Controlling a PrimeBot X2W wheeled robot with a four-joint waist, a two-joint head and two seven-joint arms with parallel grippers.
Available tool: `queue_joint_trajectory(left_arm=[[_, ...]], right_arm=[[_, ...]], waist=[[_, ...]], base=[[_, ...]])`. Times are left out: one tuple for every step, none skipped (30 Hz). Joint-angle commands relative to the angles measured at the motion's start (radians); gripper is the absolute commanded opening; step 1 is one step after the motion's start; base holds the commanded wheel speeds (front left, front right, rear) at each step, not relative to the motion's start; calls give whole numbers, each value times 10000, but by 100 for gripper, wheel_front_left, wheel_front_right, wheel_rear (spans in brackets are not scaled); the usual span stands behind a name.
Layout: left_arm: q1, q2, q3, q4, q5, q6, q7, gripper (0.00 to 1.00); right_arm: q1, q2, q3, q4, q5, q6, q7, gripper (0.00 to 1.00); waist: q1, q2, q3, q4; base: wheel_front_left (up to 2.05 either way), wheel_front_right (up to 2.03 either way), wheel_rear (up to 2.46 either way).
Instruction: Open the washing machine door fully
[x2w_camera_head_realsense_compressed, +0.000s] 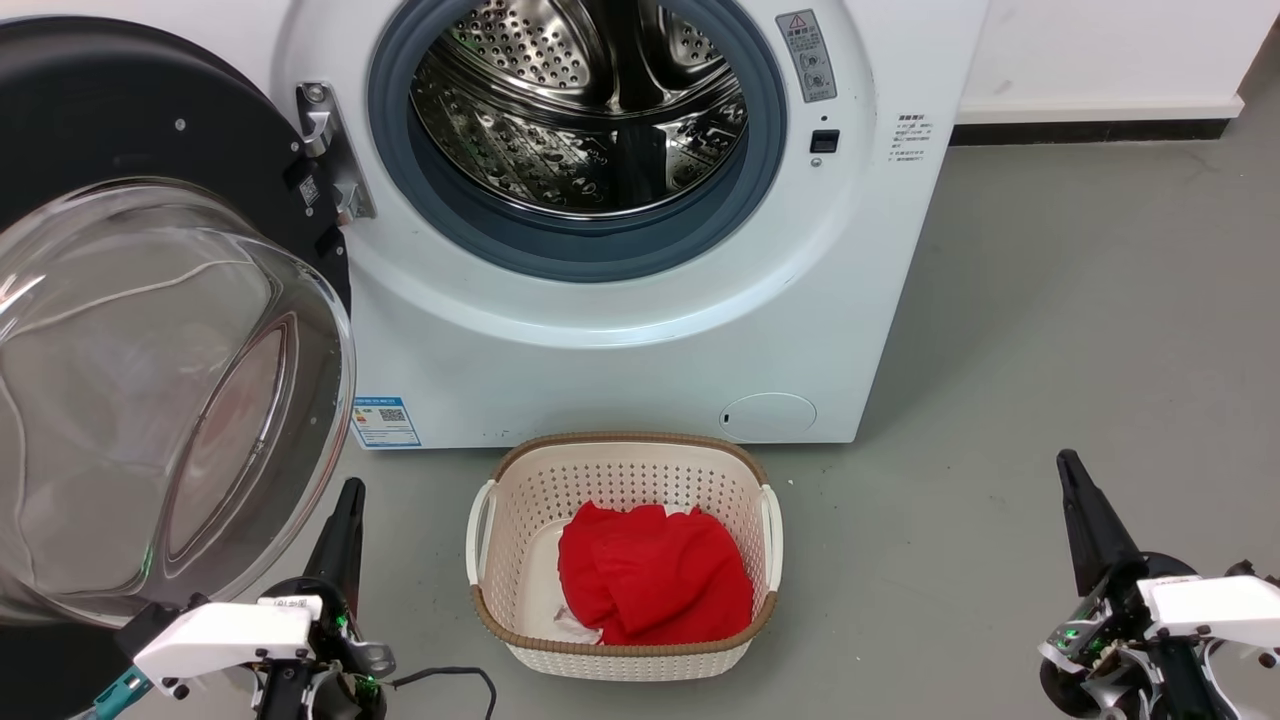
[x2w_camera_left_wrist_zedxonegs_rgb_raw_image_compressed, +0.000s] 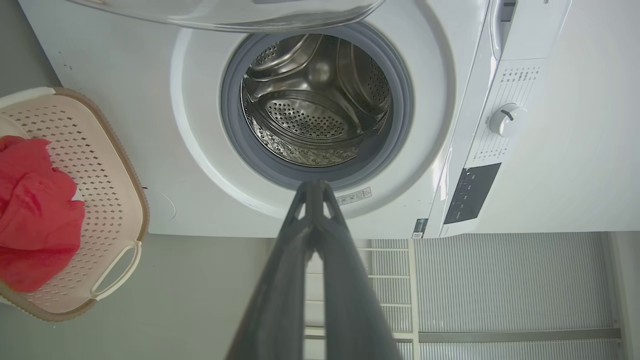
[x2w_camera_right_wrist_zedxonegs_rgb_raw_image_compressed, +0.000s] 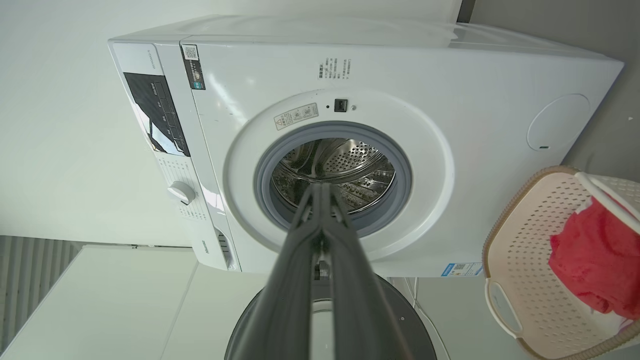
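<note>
The white washing machine (x2w_camera_head_realsense_compressed: 620, 340) fills the top of the head view, its steel drum (x2w_camera_head_realsense_compressed: 590, 100) exposed behind the grey gasket. Its black door (x2w_camera_head_realsense_compressed: 110, 120) stands swung out wide on the left, hung on a metal hinge bracket (x2w_camera_head_realsense_compressed: 330, 150), with the clear glass bowl (x2w_camera_head_realsense_compressed: 150, 400) bulging toward me. My left gripper (x2w_camera_head_realsense_compressed: 345, 500) sits low at the bottom left, just right of the bowl's rim, fingers shut and empty. At the lower right, my right gripper (x2w_camera_head_realsense_compressed: 1070, 470) is shut too, well away from the machine. In the wrist views both grippers (x2w_camera_left_wrist_zedxonegs_rgb_raw_image_compressed: 315, 186) (x2w_camera_right_wrist_zedxonegs_rgb_raw_image_compressed: 322, 187) point at the drum opening.
A cream laundry basket (x2w_camera_head_realsense_compressed: 770, 530) with a red cloth (x2w_camera_head_realsense_compressed: 650, 585) stands on the grey floor in front of the machine, between my arms. A white wall and dark skirting (x2w_camera_head_realsense_compressed: 1090, 130) run behind at the right. A cable (x2w_camera_head_realsense_compressed: 450, 680) trails by my left wrist.
</note>
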Motion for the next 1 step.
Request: queue_joint_trajectory(left_arm=[[-160,-4,49,30,-201,-85,80,0]], right_arm=[[-167,30,-30,49,224,-3,82,0]], waist=[[0,0,0,8]], base=[[0,0,0]])
